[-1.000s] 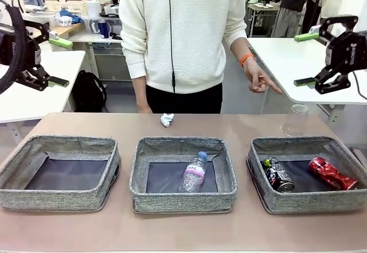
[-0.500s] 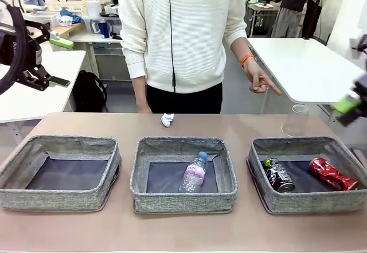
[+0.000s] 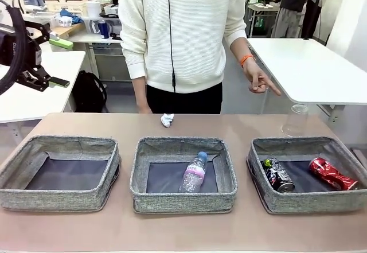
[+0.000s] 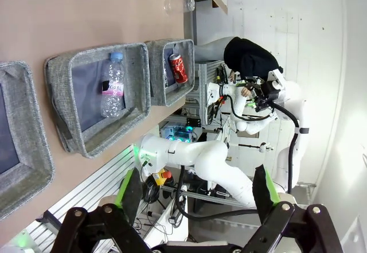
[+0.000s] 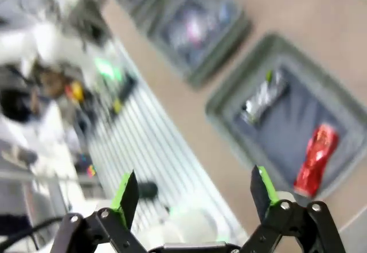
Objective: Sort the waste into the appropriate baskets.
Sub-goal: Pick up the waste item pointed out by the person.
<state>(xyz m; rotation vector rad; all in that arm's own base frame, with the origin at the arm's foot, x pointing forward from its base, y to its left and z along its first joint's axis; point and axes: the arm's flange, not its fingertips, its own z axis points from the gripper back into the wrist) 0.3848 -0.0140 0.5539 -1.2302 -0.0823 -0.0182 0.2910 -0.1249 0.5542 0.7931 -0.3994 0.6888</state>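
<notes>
Three grey woven baskets stand in a row on the table: the left basket [image 3: 57, 198] holds nothing, the middle one [image 3: 183, 200] a clear bottle [image 3: 194, 172] with a pink label and blue cap, the right one [image 3: 312, 200] a dark can [image 3: 278, 174] and a red crushed can [image 3: 331, 172]. A white paper wad [image 3: 167, 119] and a piece of clear plastic [image 3: 295, 121] lie on the far side of the table. My left gripper [image 3: 60, 62] hangs open, high above the table's left end. Its wrist view shows the bottle [image 4: 113, 86] and red can [image 4: 178, 69] far off. My right gripper [image 5: 194, 195] is open and looks down, blurred, on the red can [image 5: 314, 160].
A person in a white sweater stands at the far edge, one hand [image 3: 261, 81] pointing down toward the right side. White tables stand beyond at both sides. Bare tabletop lies in front of and behind the baskets.
My right arm has swung out of the front view past the right edge. The left arm, the waste and the person's hand have stayed put.
</notes>
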